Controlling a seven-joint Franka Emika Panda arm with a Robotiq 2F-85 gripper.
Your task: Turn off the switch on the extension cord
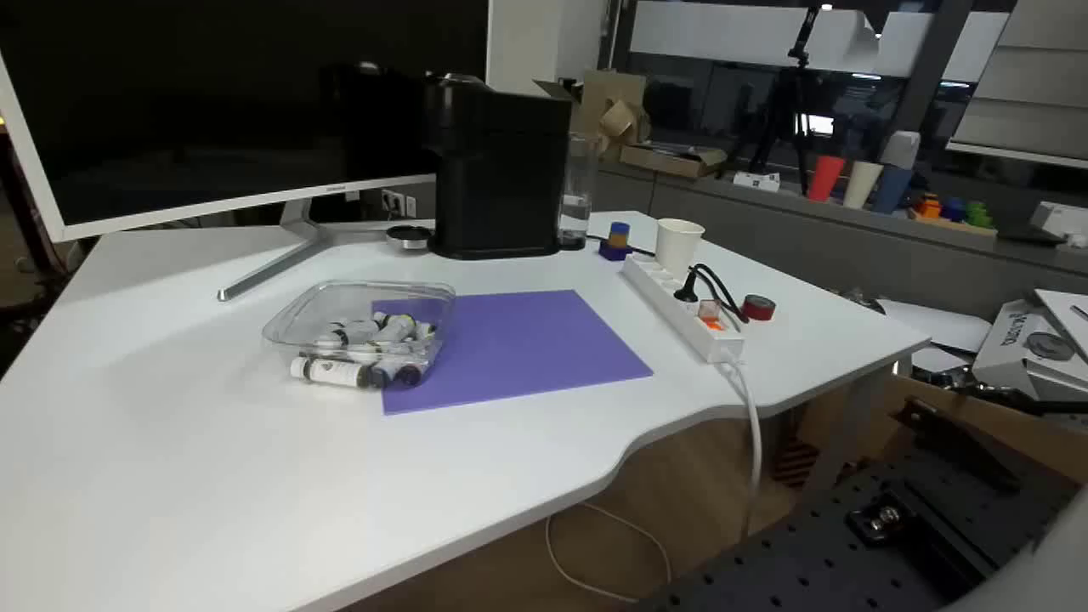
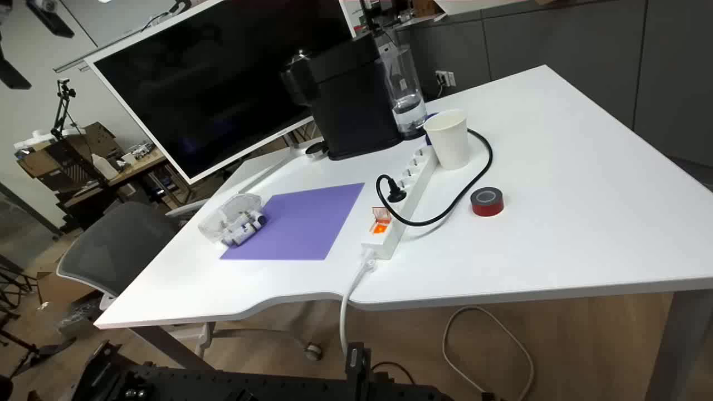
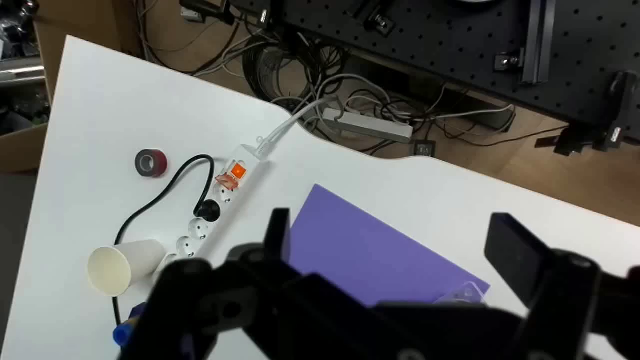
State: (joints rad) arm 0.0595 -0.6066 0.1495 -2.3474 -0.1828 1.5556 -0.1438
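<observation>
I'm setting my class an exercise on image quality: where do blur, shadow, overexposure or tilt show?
In the wrist view, the gripper is dark and out of focus, while the switch shows bright orange; in an exterior view, the monitor appears tilted; in an exterior view, soft shadows fall on the desk, whose near part is nearly washed-out white.

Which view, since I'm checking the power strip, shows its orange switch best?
The wrist view: from above, the switch shows its whole orange face. Both exterior views show that face too, but slanted and flatter.
</observation>
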